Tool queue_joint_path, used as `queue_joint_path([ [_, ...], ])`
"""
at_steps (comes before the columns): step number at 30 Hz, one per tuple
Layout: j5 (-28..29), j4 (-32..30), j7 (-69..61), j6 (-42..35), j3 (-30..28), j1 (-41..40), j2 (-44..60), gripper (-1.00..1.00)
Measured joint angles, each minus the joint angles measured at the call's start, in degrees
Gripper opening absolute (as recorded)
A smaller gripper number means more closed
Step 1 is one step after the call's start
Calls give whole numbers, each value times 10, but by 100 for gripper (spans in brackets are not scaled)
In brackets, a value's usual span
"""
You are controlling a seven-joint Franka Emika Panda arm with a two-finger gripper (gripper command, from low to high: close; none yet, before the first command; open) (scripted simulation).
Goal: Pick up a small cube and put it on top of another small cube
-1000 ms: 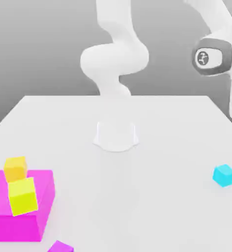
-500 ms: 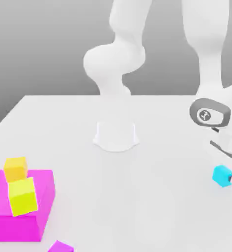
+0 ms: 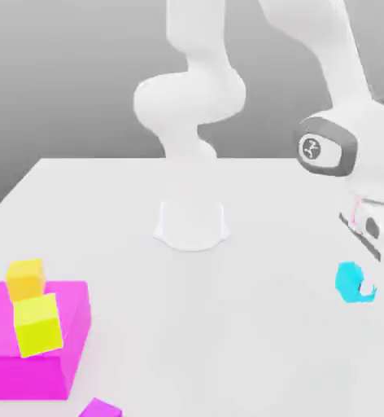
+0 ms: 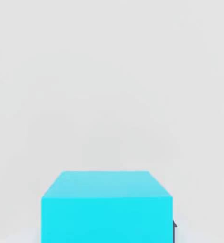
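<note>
jaws: closed on the small plain cyan cube, one pale fingertip across its face in the exterior view; gripper is white, two-finger.
cyan cube: over the tabletop, toward its edge on the exterior view's right, well apart from the other cubes. Looks off the surface, but the exterior view makes height hard to judge.
hand view: cyan cube close up, one face and the adjoining face visible, pale surface beyond.
arm: white Panda, base near the middle of the tabletop's width, reaching to the exterior view's right; hand tilted in that view.
orange-yellow cube: small, plain, on top of the big magenta block, by the block's far edge. Nothing stacked on it.
yellow-green cube: slightly larger, same block top, toward its near edge. Overlaps the orange-yellow one in view; can't tell if they touch.
magenta block: on the tabletop, exterior view's left, partly cut off by the frame.
purple piece: small, plain, near side of magenta block, apart from it, mostly out of frame.
</note>
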State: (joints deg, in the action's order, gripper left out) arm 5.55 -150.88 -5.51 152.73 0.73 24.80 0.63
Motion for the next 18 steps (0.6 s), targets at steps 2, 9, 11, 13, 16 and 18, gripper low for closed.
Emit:
queue_joint_path([
  [2, 3, 4, 11, -23, -27, -54, -23, -100],
  [9, 14, 14, 46, -96, -126, -200, -90, -100],
  [11, 18, 15, 55, -114, -158, -236, -106, -100],
  [13, 23, 16, 65, -132, -191, -275, -121, -100],
  [16, 28, 19, 79, -157, -244, -339, -139, -100],
  [18, 15, 19, 75, -144, -273, -362, -121, -100],
])
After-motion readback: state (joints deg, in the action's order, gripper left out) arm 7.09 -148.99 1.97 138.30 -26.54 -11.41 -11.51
